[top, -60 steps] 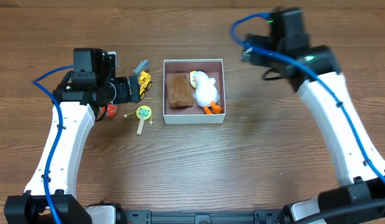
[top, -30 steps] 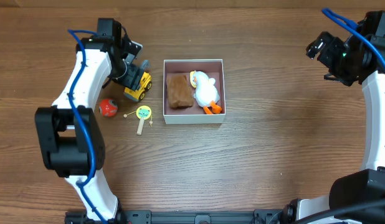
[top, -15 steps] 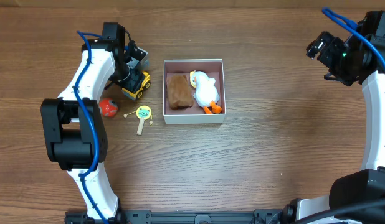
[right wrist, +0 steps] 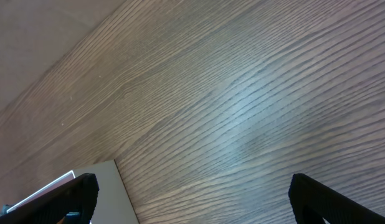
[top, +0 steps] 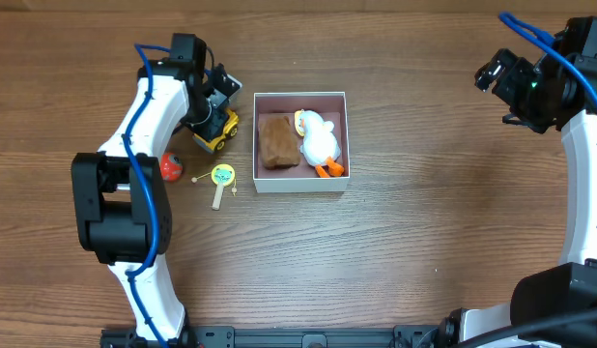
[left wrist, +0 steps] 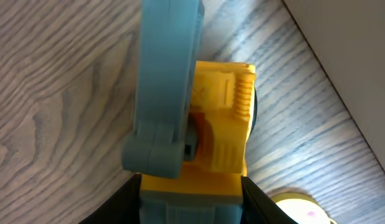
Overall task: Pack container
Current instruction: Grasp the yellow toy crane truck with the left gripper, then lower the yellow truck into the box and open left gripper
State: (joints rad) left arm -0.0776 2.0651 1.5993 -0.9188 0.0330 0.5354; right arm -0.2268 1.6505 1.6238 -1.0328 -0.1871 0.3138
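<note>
Wood-grain table [top: 395,242] carries the container [top: 299,95] at centre, with 2 toys inside. Just left of it, the left end effector [left wrist: 191,196] clamps the yellow truck [top: 213,130] by its sides, likely to lift it in. Far off, the right end effector [right wrist: 202,199] hangs spread wide, empty.

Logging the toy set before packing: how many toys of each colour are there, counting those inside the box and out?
Yellow: 2 (truck, rattle)
Red: 1 (ball)
Brown: 1 (block)
White: 1 (duck)
Total: 5
</note>
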